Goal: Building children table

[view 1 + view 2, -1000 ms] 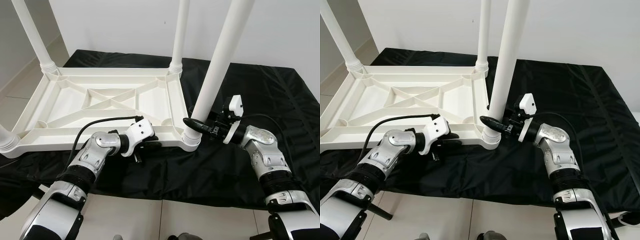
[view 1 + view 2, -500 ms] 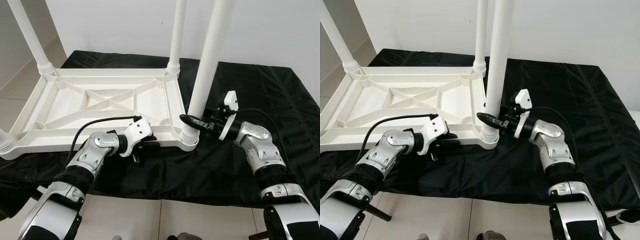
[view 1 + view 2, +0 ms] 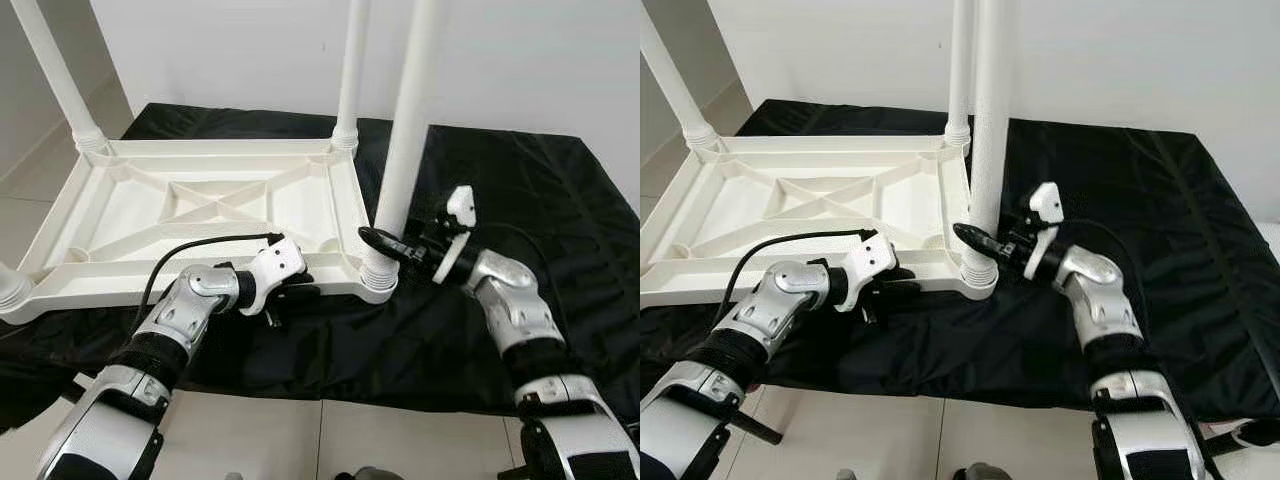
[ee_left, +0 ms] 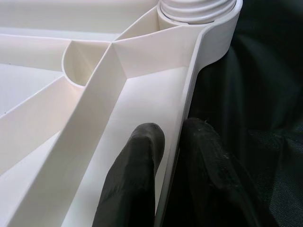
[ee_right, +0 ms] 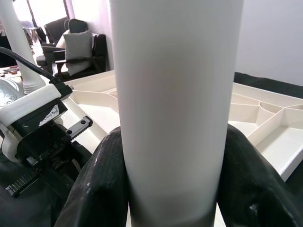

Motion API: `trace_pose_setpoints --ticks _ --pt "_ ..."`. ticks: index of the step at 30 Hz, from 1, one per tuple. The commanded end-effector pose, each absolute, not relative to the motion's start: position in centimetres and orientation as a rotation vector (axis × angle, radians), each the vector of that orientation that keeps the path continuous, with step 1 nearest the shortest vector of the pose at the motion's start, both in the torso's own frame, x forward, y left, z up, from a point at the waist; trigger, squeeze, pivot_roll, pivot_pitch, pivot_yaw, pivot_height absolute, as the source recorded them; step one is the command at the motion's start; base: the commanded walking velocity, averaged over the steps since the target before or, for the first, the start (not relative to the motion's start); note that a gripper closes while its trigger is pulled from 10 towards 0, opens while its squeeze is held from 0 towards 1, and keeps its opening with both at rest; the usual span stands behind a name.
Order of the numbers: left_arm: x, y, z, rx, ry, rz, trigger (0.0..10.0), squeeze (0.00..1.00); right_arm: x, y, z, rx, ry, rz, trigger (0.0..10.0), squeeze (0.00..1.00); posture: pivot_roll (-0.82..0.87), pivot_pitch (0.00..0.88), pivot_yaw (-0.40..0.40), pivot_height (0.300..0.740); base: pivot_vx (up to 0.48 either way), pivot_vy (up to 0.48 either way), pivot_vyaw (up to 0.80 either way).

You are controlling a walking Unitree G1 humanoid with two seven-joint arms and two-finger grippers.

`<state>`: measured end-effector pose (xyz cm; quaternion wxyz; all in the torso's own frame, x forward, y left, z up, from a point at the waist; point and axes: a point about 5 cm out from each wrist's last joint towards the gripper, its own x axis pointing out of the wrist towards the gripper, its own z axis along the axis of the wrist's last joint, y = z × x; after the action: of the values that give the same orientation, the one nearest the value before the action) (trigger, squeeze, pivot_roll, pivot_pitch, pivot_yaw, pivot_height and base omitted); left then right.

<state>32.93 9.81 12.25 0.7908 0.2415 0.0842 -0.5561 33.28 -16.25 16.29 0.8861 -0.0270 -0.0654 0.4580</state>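
A white plastic children's table top [image 3: 120, 215] lies upside down on a black cloth, with legs standing up from its corners. My right gripper [image 3: 385, 243] is shut on the near right leg [image 3: 402, 150] just above its socket [image 3: 378, 280]; its fingers [image 5: 102, 189] press both sides of the tube [image 5: 175, 109]. My left gripper [image 3: 296, 293] is shut on the table's near rim [image 4: 187, 123], one finger [image 4: 137, 175] inside the frame and one outside.
The black cloth [image 3: 520, 190] covers a low platform, and pale floor tiles [image 3: 320, 440] show at its near edge. Two more legs [image 3: 352, 70] rise at the far corners, against a white wall. A far left leg [image 3: 55, 75] leans slightly.
The near right leg has swung from tilted to almost upright in its socket, with my right gripper still holding it and its wrist turned. My left gripper keeps its hold on the rim.
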Motion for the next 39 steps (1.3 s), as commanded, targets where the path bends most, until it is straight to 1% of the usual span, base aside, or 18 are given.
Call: trace_pose_setpoints --ticks 1,16,27,31,35,39 --pt "31.9 8.5 12.8 0.536 0.153 -1.372 10.0 0.00 32.3 -17.7 12.8 -0.050 0.030 0.895 10.0 0.00 -0.08 0.036 -0.006 0.740 0.000 0.000 0.00" --pt "31.9 8.3 12.9 0.536 0.150 -1.381 10.0 0.00 31.7 -18.9 12.4 -0.048 0.009 0.827 10.0 0.00 -0.08 0.021 -0.001 0.740 0.000 0.000 0.00" --pt "31.8 8.3 12.9 0.541 0.152 -1.388 10.0 0.00 31.9 -19.7 12.1 0.007 -0.002 0.736 10.0 0.00 -0.09 0.016 0.004 0.740 0.000 0.000 0.00" --pt "31.8 8.3 13.0 0.541 0.150 -1.391 10.0 0.00 31.8 -19.9 12.2 0.024 -0.015 0.741 10.0 0.00 -0.09 0.017 0.004 0.740 0.000 0.000 0.00" --pt "31.8 8.3 13.0 0.543 0.152 -1.391 10.0 0.00 32.0 -20.2 12.2 -0.009 -0.011 0.724 10.0 0.00 -0.09 0.022 0.004 0.740 0.000 0.000 0.00" --pt "31.8 8.3 13.0 0.542 0.152 -1.392 10.0 0.00 31.9 -19.8 12.4 -0.014 -0.019 0.744 10.0 0.00 -0.08 0.024 0.000 0.740 0.000 0.000 0.00"
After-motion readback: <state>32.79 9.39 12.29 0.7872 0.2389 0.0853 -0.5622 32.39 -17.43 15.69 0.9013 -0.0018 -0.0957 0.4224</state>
